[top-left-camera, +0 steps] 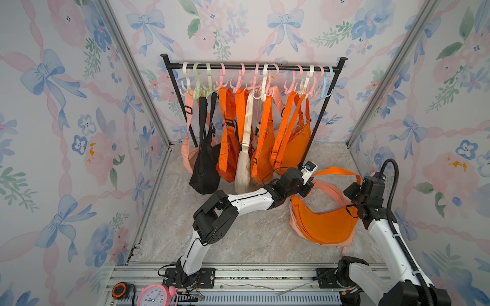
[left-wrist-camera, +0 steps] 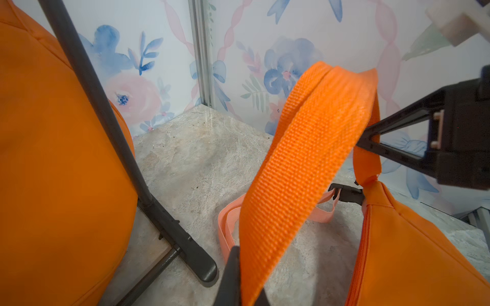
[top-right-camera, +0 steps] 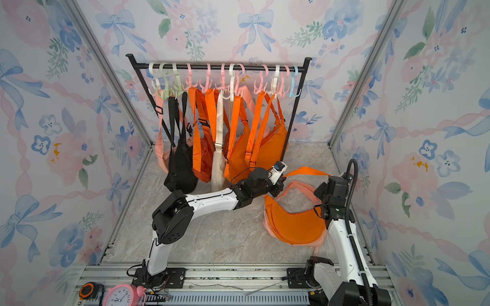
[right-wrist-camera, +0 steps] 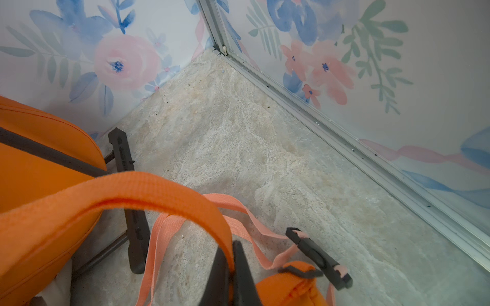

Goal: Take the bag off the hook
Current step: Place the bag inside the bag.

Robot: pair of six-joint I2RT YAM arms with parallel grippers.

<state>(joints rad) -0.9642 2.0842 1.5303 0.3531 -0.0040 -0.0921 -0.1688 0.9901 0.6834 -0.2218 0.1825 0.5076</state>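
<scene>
Item: orange bag (top-left-camera: 324,220), off its hook, body lying on the desk (top-left-camera: 252,233) below and between the two sets of jaws, on top of a pink bag (top-left-camera: 293,225); removal judged done, only letting go remains. Left jaws and right jaws are each pinched onto the orange strap (top-left-camera: 338,171), which arches from one to the other. Bag contents not visible; the rack (top-left-camera: 252,67) beyond the left jaws carries several other hanging bags.

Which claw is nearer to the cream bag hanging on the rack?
Left. The left claw grips the orange strap a short way from the cream bag; the right claw grips the same strap farther out, beyond the left claw.
</scene>
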